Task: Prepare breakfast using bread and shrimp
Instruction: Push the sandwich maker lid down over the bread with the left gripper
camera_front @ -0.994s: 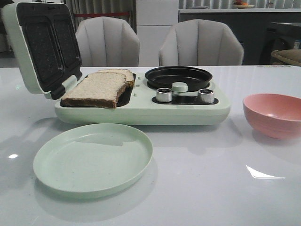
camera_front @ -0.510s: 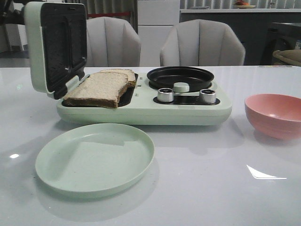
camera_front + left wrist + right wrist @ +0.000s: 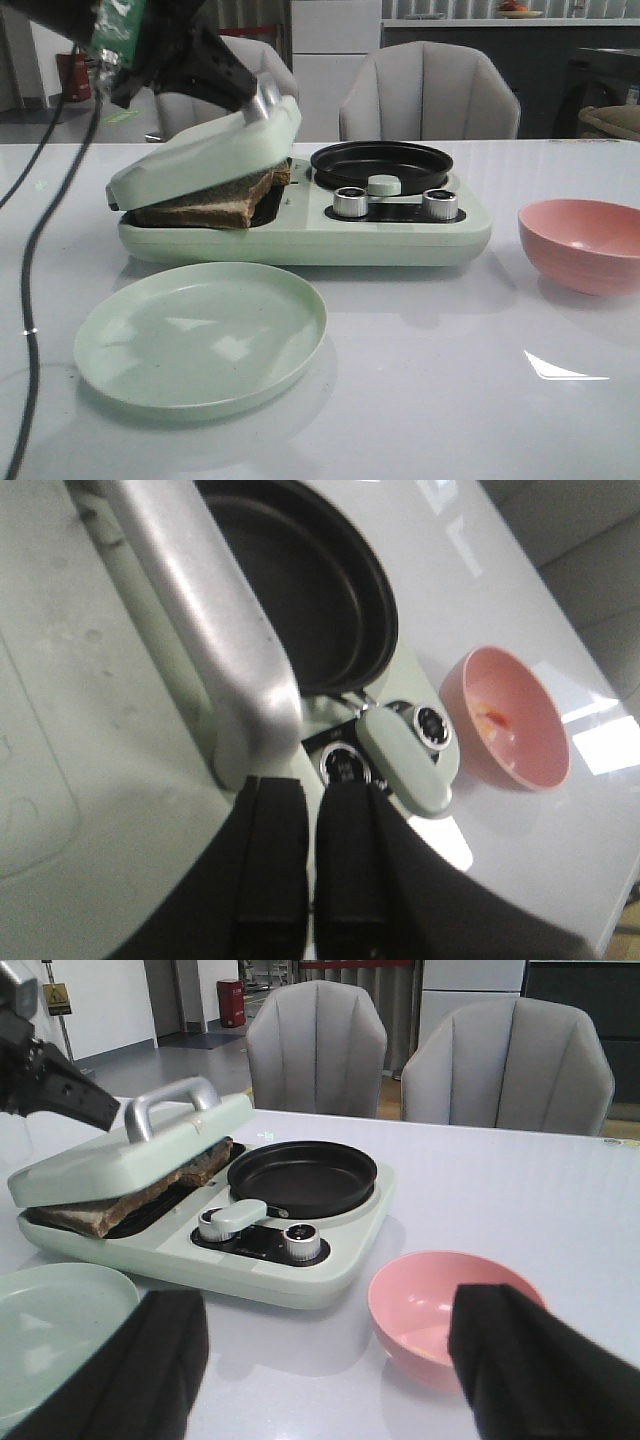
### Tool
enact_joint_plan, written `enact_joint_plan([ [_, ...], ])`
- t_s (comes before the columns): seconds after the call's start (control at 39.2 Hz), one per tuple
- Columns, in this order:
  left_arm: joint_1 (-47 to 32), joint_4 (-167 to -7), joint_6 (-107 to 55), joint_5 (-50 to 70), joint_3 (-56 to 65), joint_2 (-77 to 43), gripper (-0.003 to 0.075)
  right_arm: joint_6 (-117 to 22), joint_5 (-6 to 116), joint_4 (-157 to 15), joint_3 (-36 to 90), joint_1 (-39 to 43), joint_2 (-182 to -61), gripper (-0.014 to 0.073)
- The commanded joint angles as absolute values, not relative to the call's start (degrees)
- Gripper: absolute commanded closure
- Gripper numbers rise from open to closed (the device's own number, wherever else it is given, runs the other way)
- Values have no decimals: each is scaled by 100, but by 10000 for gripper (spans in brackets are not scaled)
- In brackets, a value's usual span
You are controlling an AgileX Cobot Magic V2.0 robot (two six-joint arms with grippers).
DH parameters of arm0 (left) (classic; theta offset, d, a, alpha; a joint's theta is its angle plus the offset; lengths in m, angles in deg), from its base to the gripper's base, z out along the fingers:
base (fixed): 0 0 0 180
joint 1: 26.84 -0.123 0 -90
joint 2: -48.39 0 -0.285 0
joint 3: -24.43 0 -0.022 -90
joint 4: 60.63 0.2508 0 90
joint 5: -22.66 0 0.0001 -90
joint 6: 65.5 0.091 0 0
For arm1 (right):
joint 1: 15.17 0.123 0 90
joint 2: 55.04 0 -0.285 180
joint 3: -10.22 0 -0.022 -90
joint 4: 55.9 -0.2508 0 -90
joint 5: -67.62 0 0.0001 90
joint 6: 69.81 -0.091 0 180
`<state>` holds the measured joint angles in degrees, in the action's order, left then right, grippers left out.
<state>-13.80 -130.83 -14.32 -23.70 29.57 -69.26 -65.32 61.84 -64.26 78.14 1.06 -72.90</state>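
- The sandwich maker's lid [image 3: 205,155], which stood upright and wide open a second ago, has swung down and now rests tilted on the bread [image 3: 215,203], not yet flat on the base [image 3: 300,240]
- The left gripper [image 3: 235,85], only partly in the front view a moment ago, has come in over the lid by its silver handle [image 3: 266,100]; in the left wrist view its fingers [image 3: 270,860] lie close together just beside the handle's end, clamping nothing that I can see, so it appears clenched and pushing rather than gripping
- The bread slices sit stacked in the left toasting well, edges showing under the lid
- The shrimp [image 3: 492,717] shows only as a small orange piece inside the pink bowl [image 3: 582,243], well apart to the right of the appliance
- The right gripper [image 3: 325,1360] hangs released, jaws wide, above the table near the bowl, holding nothing
- The black frying pan [image 3: 380,163] and green plate [image 3: 200,335] carry no food
- Judgement: the toasting step is nearly set; the lid likely needs a final press shut, and the shrimp remains to be handled
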Motion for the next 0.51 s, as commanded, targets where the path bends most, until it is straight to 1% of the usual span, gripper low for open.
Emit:
enact_joint_plan([
  [0.0,-1207,-13111,-1534,-2435,3132,-6819,594,-6509,6669,-6409,7660,86,-7347,-8],
  [0.31,-1237,-13058,-1551,-2486,3154,-6851,595,-6509,6669,-6409,7660,86,-7347,-8],
  [0.48,-1333,-12665,-1551,-2477,3154,-6543,595,-6509,6669,-6409,7660,86,-7347,-8],
])
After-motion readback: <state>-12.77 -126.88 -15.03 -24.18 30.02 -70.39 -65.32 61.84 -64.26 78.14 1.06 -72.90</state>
